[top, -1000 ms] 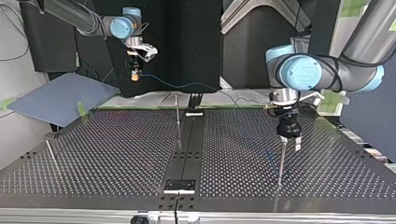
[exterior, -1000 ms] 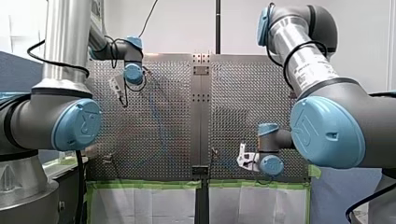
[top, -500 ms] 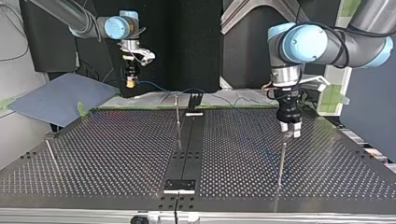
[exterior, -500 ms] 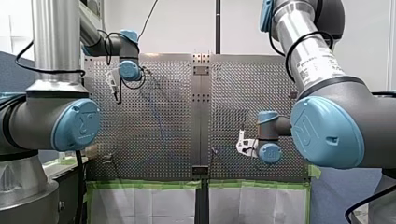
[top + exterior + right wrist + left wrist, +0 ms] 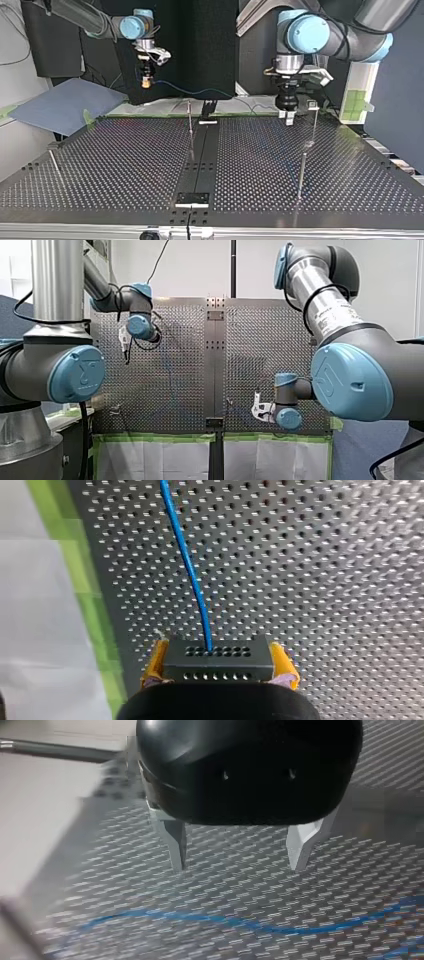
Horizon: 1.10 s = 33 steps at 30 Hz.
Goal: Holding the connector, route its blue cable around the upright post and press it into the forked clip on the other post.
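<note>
My right gripper point(image 5: 218, 667) clamped on connector point(image 5: 220, 652), top view's 10 o'clock | blue cable point(image 5: 200, 92) trails toward 3 o'clock | my left gripper point(image 5: 235, 854) apart, empty | rounding post point(image 5: 190, 122) and clip press not yet done, I judge

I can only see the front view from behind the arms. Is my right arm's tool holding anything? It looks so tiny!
Observer: Yes. The right wrist view shows the right tool shut on the black connector, its yellow pads pressing both sides.
Operator: Where does the wire go?
Observer: The blue cable leaves the connector's holed face and runs ahead over the perforated table.
Operator: Is my left tool holding something too?
Observer: No. The left tool is open, nothing between its metal fingers.
</note>
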Tool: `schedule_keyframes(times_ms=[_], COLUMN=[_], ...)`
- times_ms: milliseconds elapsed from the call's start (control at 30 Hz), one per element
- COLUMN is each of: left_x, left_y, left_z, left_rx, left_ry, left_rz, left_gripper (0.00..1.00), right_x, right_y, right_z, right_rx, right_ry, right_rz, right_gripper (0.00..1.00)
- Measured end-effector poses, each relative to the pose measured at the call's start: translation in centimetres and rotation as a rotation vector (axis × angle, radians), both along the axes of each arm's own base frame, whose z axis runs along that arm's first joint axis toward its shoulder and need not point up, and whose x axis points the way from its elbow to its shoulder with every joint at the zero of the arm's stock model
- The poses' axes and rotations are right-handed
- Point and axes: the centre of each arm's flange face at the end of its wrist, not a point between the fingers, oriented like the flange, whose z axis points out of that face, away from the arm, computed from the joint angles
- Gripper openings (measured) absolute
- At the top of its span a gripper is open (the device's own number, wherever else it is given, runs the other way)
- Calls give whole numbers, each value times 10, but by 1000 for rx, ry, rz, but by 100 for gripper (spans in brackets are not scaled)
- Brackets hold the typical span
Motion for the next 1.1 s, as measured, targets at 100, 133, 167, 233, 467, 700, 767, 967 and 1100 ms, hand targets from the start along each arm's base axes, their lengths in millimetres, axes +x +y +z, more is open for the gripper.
schedule_keyframes(times_ms=[100, 133, 167, 233, 467, 700, 767, 967, 1100], left_x=[-9, -11, -15, -20, -44, -58, -57, -43, -37], left_y=[-7, -10, -12, -16, -30, -53, -62, -83, -88], left_z=[-22, -28, -36, -48, -91, -121, -125, -131, -141], left_rx=[36, 47, 61, 81, 143, 160, 158, 114, 80], left_ry=[42, 51, 64, 80, 138, 150, 140, 101, 94], left_rz=[-12, -14, -16, -19, -25, -74, -98, -148, -146], left_gripper=[100, 100, 100, 100, 100, 100, 100, 100, 100], right_x=[0, 0, 0, 0, 0, 1, 1, 1, 2], right_y=[1, 2, 2, 2, 3, 4, 4, 4, 4], right_z=[-4, -5, -5, -6, -6, -7, -7, -7, -7], right_rx=[6, 7, 8, 10, 16, 21, 24, 28, 28], right_ry=[1, 1, 0, 0, 1, -2, -3, -4, -4], right_rz=[4, 5, 6, 7, 13, 19, 19, 22, 23], right_gripper=[0, 0, 0, 0, 0, 0, 0, 0, 0])
